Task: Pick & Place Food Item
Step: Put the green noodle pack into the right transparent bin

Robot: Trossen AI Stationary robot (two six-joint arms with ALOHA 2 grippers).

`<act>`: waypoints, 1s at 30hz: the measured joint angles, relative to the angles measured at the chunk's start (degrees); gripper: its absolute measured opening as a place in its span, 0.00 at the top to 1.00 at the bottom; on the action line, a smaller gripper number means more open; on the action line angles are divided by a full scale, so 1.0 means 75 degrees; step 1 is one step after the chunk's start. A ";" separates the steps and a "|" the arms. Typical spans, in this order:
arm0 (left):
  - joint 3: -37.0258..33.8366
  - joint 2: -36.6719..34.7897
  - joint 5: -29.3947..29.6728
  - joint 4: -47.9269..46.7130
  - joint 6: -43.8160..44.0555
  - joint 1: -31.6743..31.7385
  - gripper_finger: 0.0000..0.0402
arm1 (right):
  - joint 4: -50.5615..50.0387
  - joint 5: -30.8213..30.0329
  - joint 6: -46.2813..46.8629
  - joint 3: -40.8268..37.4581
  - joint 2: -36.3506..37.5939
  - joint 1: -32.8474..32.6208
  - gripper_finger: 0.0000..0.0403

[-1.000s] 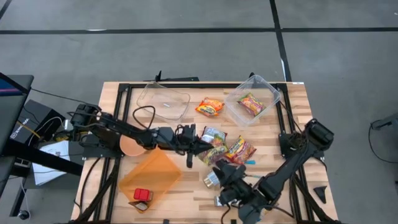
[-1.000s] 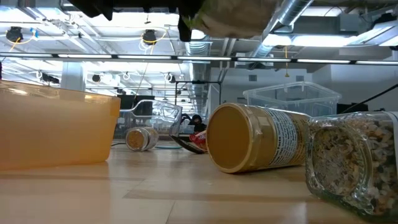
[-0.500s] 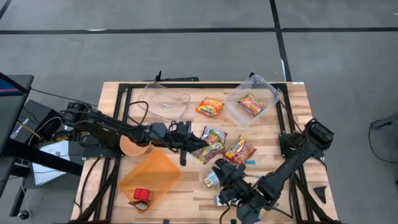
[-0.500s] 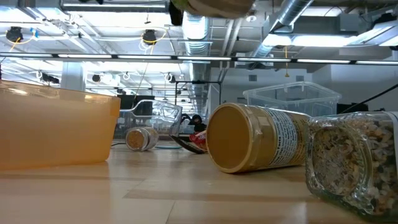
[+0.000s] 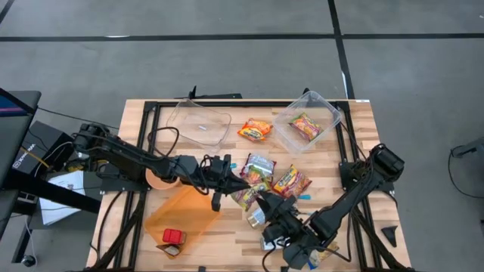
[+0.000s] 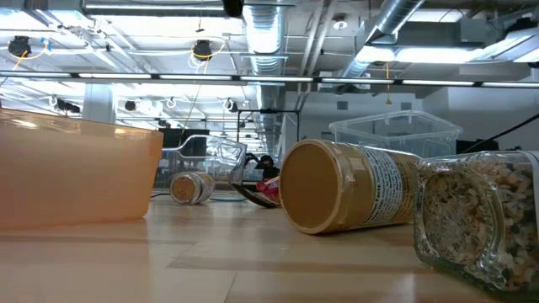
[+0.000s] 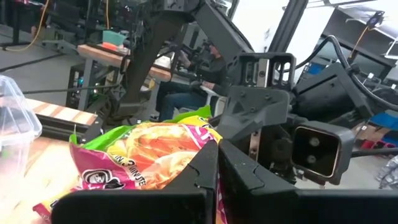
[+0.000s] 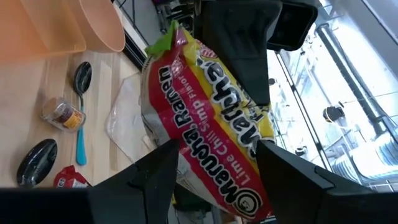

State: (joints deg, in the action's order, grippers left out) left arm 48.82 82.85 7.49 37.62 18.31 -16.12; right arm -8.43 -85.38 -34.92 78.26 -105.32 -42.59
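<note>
I judge the pick done and the placing left: my left claw (image 5: 224, 183) is clamped on the ramen packet (image 5: 249, 195), lifted above the surface (image 5: 355, 136), while my right claw (image 5: 266, 205), fingers apart, brackets it.

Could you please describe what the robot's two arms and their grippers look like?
Both arms are black and slender, built of jointed segments, with loose black cables trailing along them. The left gripper and right gripper end in flat, angular dark fingers. A boxy black camera module sits on the right wrist.
</note>
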 joint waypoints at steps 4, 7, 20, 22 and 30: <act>0.0000 0.0003 0.0000 -0.0002 0.0006 0.0000 1.00 | -0.0014 0.0002 -0.0001 0.0000 0.0000 0.0018 0.47; 0.0000 0.0015 -0.0003 0.0013 0.0009 -0.0006 1.00 | -0.0012 0.0002 0.0000 0.0000 0.0000 0.0049 0.48; -0.0003 0.0574 -0.0074 0.0599 0.0009 -0.0162 1.00 | 0.0161 0.0070 0.0054 -0.0003 -0.0003 0.0177 0.75; -0.0003 0.0574 -0.0076 0.0617 0.0006 -0.0160 1.00 | 0.0159 0.0004 0.0023 -0.0003 -0.0003 0.0114 0.81; -0.0003 0.0574 -0.0112 0.0635 -0.0168 -0.0154 1.00 | 0.0258 -0.0069 -0.0129 -0.0003 -0.0003 -0.0008 0.98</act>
State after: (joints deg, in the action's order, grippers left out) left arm 48.80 87.15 6.64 42.38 17.04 -17.28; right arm -6.49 -85.90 -35.88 78.24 -105.34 -42.65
